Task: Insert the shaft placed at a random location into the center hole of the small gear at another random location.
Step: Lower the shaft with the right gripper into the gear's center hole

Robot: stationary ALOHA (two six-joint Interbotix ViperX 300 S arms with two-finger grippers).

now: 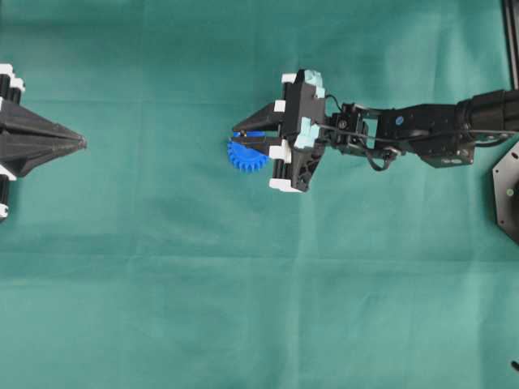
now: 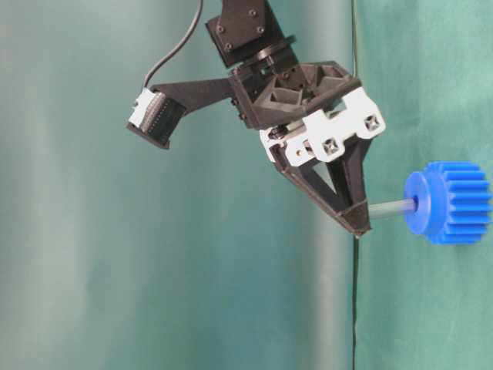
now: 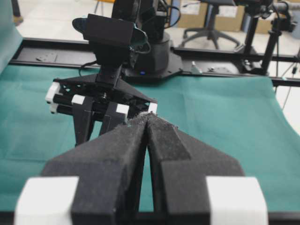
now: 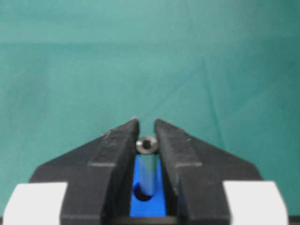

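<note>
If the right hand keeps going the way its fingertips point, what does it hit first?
Probably the green cloth on the table: the right hand is shut on the shaft, whose far end already sits in the gear's center hole, below the tips. Ahead of the tips, only green cloth shows.

Green cloth (image 1: 162, 308) on table; office chair (image 3: 206, 28) behind.
</note>
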